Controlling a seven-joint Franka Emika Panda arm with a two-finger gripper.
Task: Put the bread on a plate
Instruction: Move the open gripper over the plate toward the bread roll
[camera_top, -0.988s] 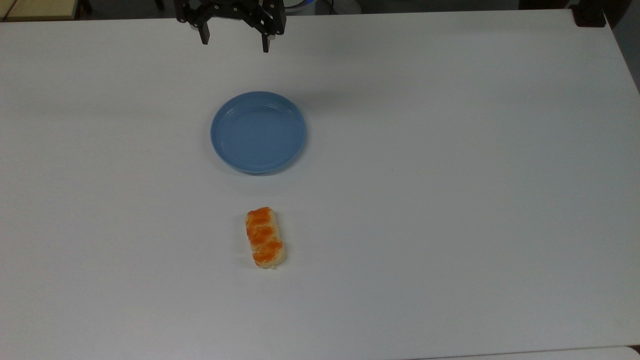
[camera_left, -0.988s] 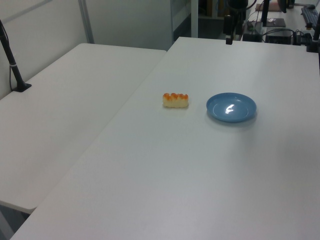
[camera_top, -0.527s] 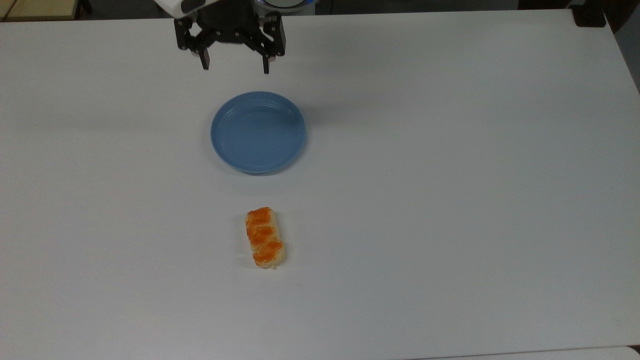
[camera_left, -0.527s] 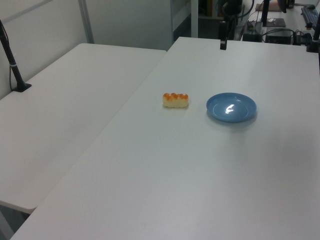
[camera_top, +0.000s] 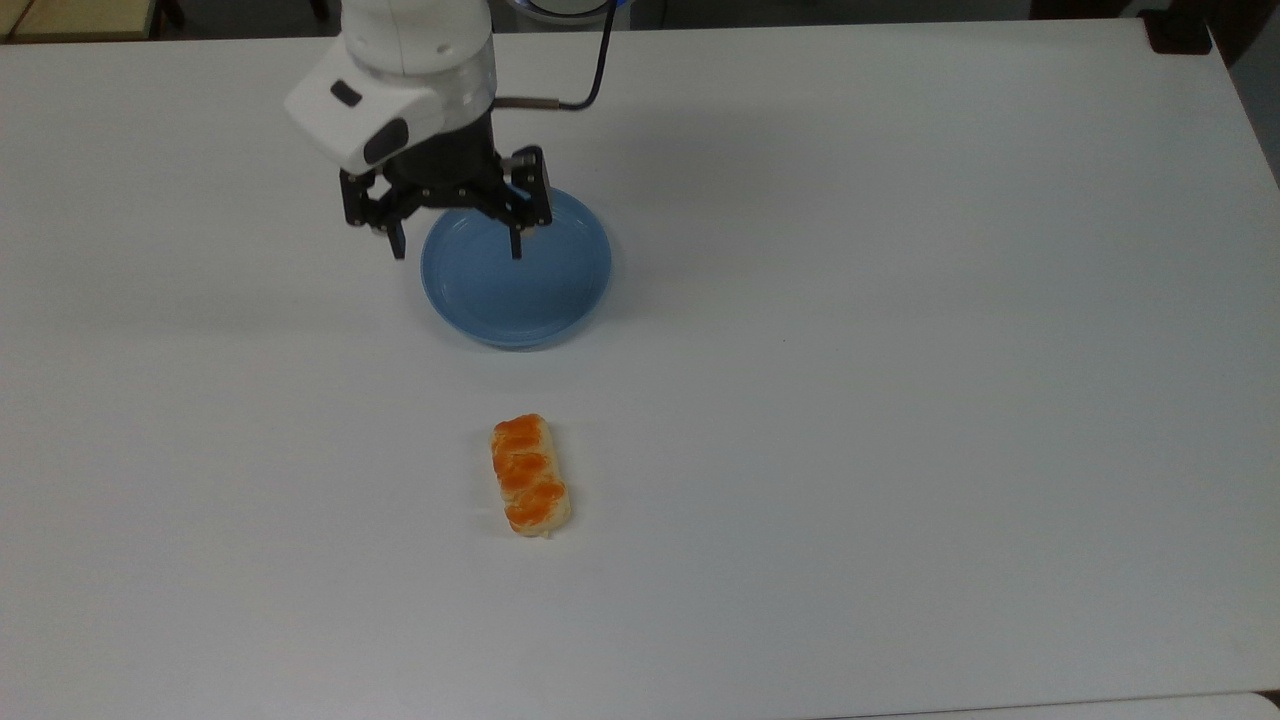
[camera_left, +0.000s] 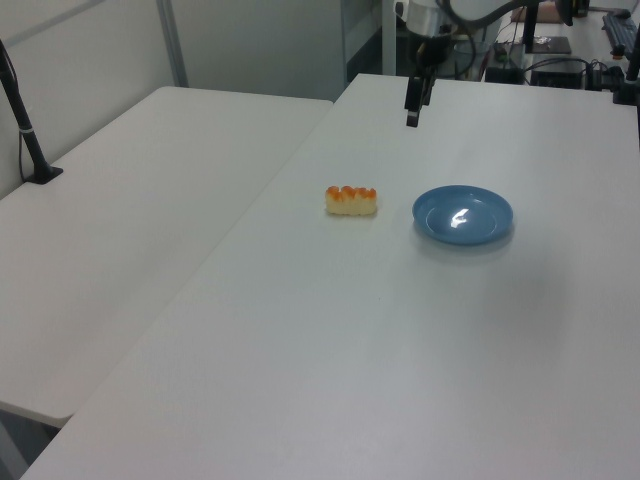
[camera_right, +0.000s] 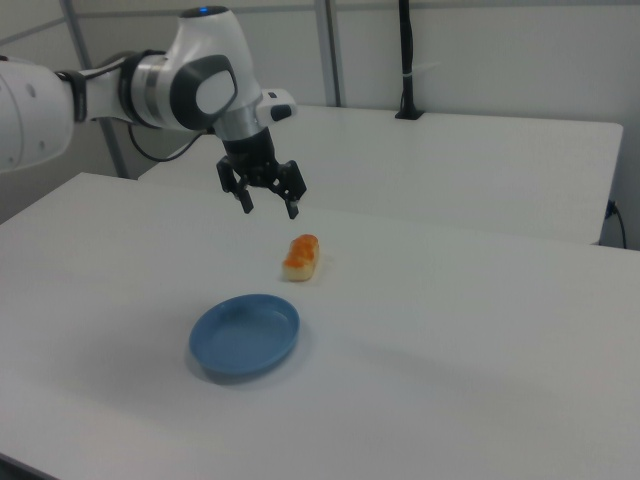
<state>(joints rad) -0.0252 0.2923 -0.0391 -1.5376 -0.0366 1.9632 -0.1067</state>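
Gripper (camera_top: 456, 250) advanced from worktop (camera_top: 900, 350) edge over plate (camera_top: 517, 265), spread empty; bread (camera_top: 529, 475) ungrasped.

The bread (camera_top: 530, 475) is glossy orange-brown on its lumpy top with pale cream sides, and the plate (camera_top: 560, 300) is a plain light blue with a bright glint of light on it in the left view. The gripper (camera_top: 457, 250) is black, hanging from a white arm (camera_top: 400, 70) with dark grey joints and a small blue light at its top in the right view. All of it sits over a plain white table (camera_top: 900, 400), with a black post (camera_right: 405, 60) on the white table behind.
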